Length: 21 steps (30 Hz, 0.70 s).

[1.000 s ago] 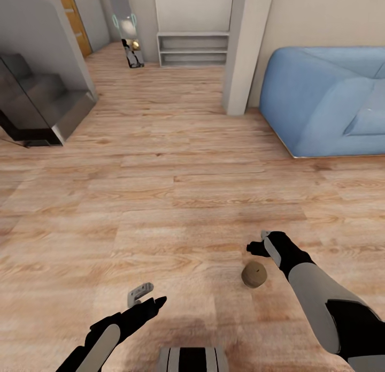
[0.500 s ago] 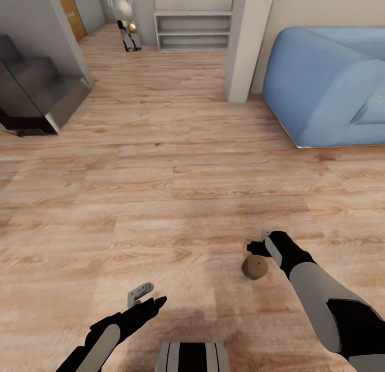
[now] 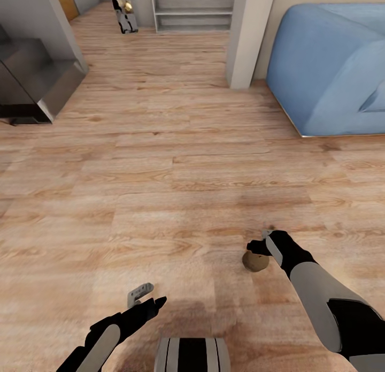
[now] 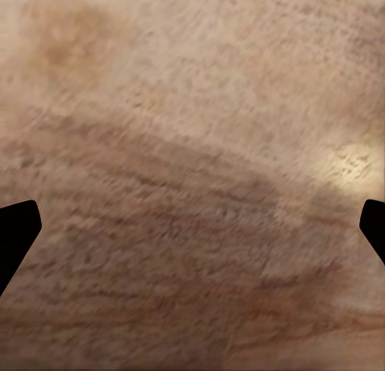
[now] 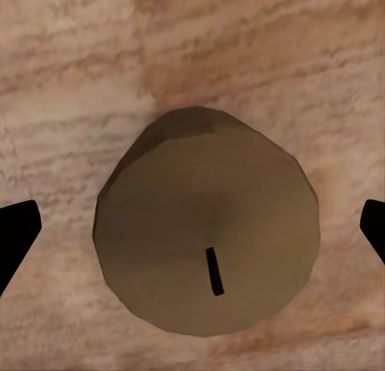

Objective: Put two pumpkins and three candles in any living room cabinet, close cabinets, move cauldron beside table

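One candle (image 3: 255,260), a stubby taupe cylinder with a dark wick, stands upright on the wooden floor (image 3: 176,174) at the lower right of the head view. My right gripper (image 3: 259,242) hovers just above and behind it, open. In the right wrist view the candle (image 5: 207,231) lies straight below, centred between the two spread black fingertips (image 5: 16,235) of the right gripper (image 5: 194,239). My left gripper (image 3: 147,300) hangs open over bare floor at the lower left, and the left wrist view shows the left gripper (image 4: 192,231) with only floorboards between its tips.
A blue sofa (image 3: 326,67) fills the far right. A pale pillar (image 3: 246,35) stands beside it, with a grey open shelf (image 3: 192,8) behind. A dark grey stepped unit (image 3: 32,83) sits at the far left. My base (image 3: 192,356) shows at the bottom edge.
The whole view has shifted, with the room sliding up the picture. The candle now sits closer under my right gripper. Both grippers stay open.
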Available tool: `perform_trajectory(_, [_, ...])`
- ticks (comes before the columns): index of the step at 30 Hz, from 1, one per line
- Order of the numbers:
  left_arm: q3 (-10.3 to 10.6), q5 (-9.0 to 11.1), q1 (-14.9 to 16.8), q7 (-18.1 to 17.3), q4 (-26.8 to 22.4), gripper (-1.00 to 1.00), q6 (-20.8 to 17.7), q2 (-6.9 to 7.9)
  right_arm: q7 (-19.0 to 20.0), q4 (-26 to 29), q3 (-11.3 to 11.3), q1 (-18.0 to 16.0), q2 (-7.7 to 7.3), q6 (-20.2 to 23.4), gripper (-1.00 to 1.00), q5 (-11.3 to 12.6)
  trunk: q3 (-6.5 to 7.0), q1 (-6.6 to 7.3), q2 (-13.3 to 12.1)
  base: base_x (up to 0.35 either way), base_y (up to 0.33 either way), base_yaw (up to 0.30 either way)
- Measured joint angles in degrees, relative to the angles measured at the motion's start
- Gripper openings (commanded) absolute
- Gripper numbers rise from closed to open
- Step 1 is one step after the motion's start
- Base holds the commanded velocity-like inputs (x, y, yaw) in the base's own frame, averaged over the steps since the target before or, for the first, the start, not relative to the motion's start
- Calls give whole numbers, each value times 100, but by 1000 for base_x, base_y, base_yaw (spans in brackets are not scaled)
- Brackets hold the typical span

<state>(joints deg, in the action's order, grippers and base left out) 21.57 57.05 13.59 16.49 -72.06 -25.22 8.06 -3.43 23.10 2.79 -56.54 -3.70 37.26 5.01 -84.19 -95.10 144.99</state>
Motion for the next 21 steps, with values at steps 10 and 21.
perform_trajectory(10, [0,8,0,0,1,100,5,5,1,7,0,-3,-8,-45,100,0,-111,-13,7,0,0,0])
perform_trajectory(21, [0,9,0,0,3,100,0,6,3,13,0,-6,-25,-49,100,0,-354,-41,22,0,0,0])
